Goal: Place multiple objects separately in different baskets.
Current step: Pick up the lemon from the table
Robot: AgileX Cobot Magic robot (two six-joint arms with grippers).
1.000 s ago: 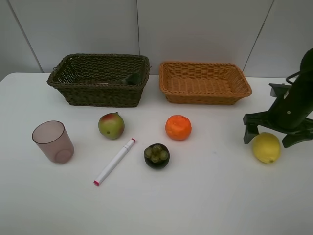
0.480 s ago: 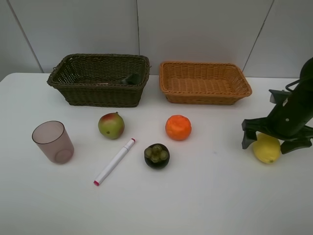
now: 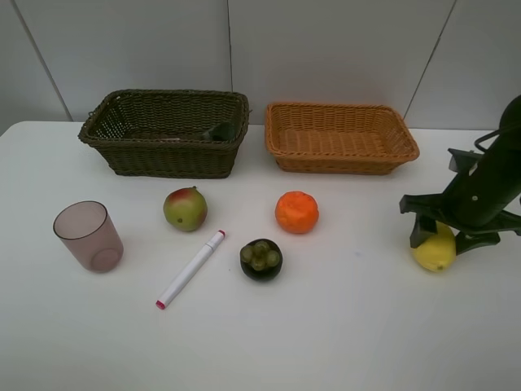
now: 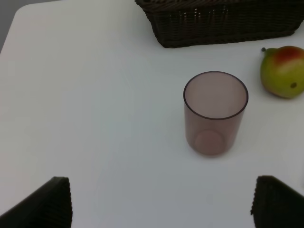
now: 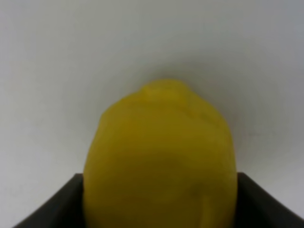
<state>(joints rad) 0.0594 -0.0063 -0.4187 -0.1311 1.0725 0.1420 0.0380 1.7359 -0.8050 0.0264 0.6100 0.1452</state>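
Contact at your right claw (image 3: 440,242): its two dark fingers (image 5: 52,213) press the flanks of the smooth, oval yellow lemon (image 3: 432,254). The fruit fills the gap between them, nub end pointing away from the wrist. So the claw is narrowed onto the fruit, and the lemon rests on the plain white table (image 3: 342,334).

Off that claw's left side, well apart, is the dimpled round orange (image 3: 296,212). Nearer the table's front edge is the dark round fruit with lobed green top (image 3: 260,259). Farther left lies the slim white marker (image 3: 190,269), pink at its end and slantwise. Near it is the green-red mango (image 3: 185,208), glossy and egg-shaped.

Beyond the claw and to its left is the shallow orange-tan wicker basket (image 3: 342,164), rectangular and tightly woven. Just beside that is the deeper dark olive-brown wicker basket (image 3: 163,159). Something dark green lies inside it; you can't make it out clearly.

Your left claw (image 4: 164,197) stands wide and holds nothing. Ahead of it, upright on the table, is the translucent mauve cup (image 4: 215,114), a smooth cylinder apart from both fingertips. Past the cup are the mango, off to one side, and the olive basket's woven wall.
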